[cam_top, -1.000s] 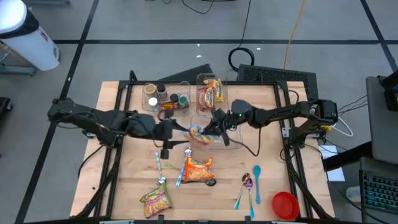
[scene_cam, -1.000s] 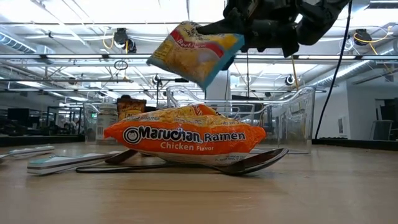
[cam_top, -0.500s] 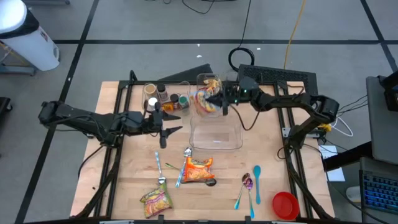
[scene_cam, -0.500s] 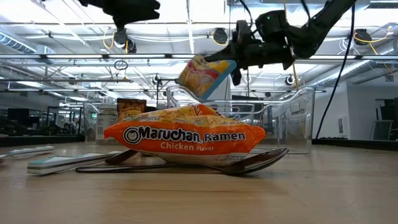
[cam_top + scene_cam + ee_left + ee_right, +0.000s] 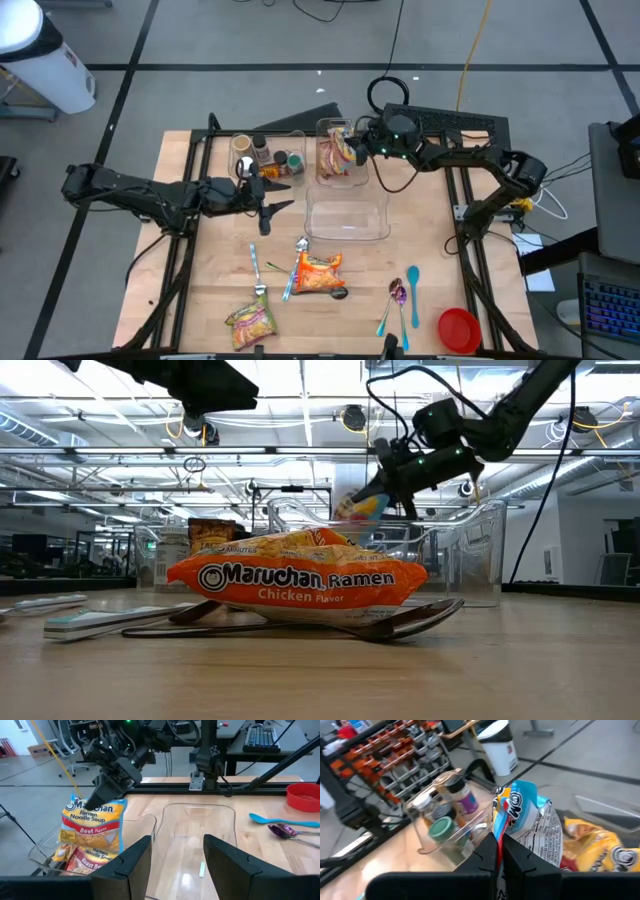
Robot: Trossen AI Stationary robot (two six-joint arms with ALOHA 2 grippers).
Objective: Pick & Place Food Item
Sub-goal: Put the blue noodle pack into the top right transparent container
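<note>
Four noodle packets show in all; one green-and-yellow packet point(image 5: 250, 322) lies at the near table edge, well clear of both grippers; one orange packet point(image 5: 319, 274), lettered "Maruchan Ramen Chicken Flavor" in the low view, lies on the table point(image 5: 430, 240) nearer the camera than the left gripper point(image 5: 272, 198), resting across a metal spoon point(image 5: 302, 244); one packet point(image 5: 82, 861) reading "Roast Beef" lies inside the far clear bin point(image 5: 340, 152); the fourth is the beef ramen packet point(image 5: 92, 820) pinched in the right gripper point(image 5: 358, 146).

The left gripper hovers over the table with its jaws parted and nothing between them; just beyond its fingertips stands the empty clear bin point(image 5: 347, 214); a third clear bin point(image 5: 265, 157), beside the gripper toward the table's far edge, holds several small spice jars point(image 5: 447, 800), too crowded to count surely.

The beef ramen packet hangs from the right gripper's closed jaws, held by its top edge, directly over the far clear bin and just above the packet already there; it has a blue top, a red band and a yellow lower half, and reads "Maruchan Ramen Noodle Soup, Beef Flavor".

Farther right, well away from both grippers, lie one blue spoon point(image 5: 411, 282) and two purple spoons point(image 5: 397, 292); one red bowl point(image 5: 459, 329) sits at the near right corner.
</note>
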